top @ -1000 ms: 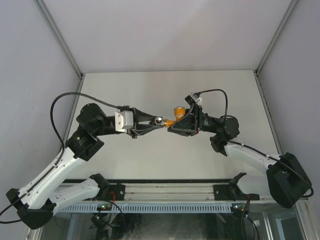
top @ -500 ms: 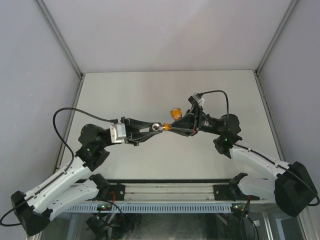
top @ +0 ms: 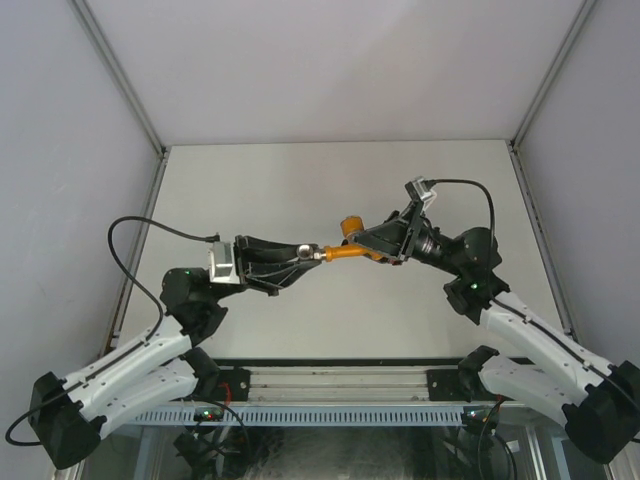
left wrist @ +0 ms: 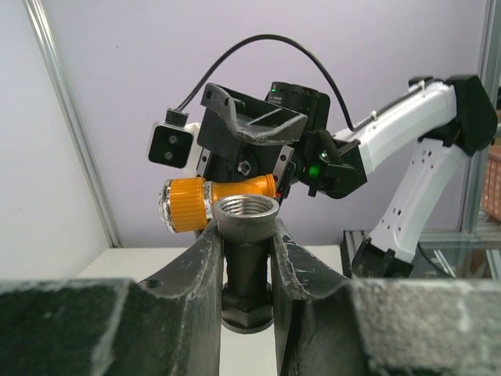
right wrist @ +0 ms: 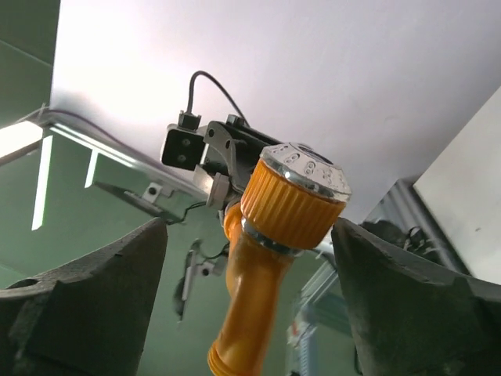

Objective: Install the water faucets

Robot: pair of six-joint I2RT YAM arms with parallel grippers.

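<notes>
My left gripper (top: 306, 255) is shut on the grey metal fitting (left wrist: 247, 216), with the threaded mouth just above the fingertips (left wrist: 210, 235). The orange tap body (top: 350, 246) sticks out from that fitting toward the right, held in the air above the table. In the left wrist view the orange tap body (left wrist: 205, 204) lies just behind the fitting. My right gripper (top: 378, 242) is open and straddles the tap. In the right wrist view the orange tap body (right wrist: 274, 235), with its ribbed cap, hangs between the two pads (right wrist: 125, 274), touching neither.
A pale tabletop (top: 300, 180) lies below both arms, with grey walls on three sides. An aluminium rail (top: 330, 385) with a cable strip runs along the near edge between the arm bases.
My right gripper has opened and let go of the orange tap, and its arm has moved slightly to the right. The left arm has shifted slightly, still shut on the fitting.
</notes>
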